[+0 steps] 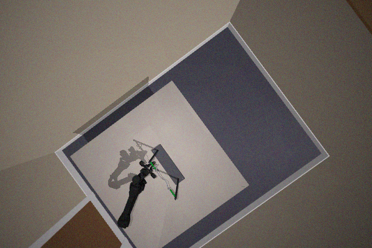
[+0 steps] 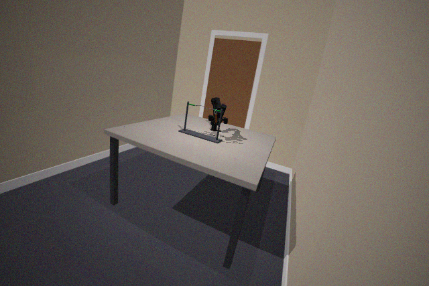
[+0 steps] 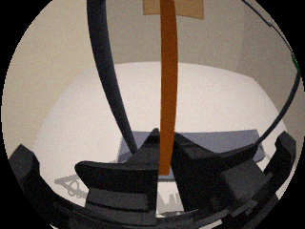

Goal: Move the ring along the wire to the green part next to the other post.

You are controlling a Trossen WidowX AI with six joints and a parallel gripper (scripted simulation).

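In the wrist view the orange handle (image 3: 168,76) stands upright between my gripper's fingers, which are shut on its lower end. The ring's far side is hidden. The thin grey wire (image 3: 280,111) curves away on the right to the other green part (image 3: 295,63). From above, my gripper (image 1: 149,166) sits at the near green part (image 1: 153,165); the other green part (image 1: 172,192) lies by the far post (image 1: 177,189).
The wire stand's dark base plate (image 1: 168,161) (image 2: 199,135) (image 3: 219,141) lies on the pale table (image 1: 210,161) (image 2: 155,137). The arm (image 1: 132,197) reaches in from the table edge nearest the brown door (image 2: 232,78). A second post (image 2: 186,118) stands at the left in the side view.
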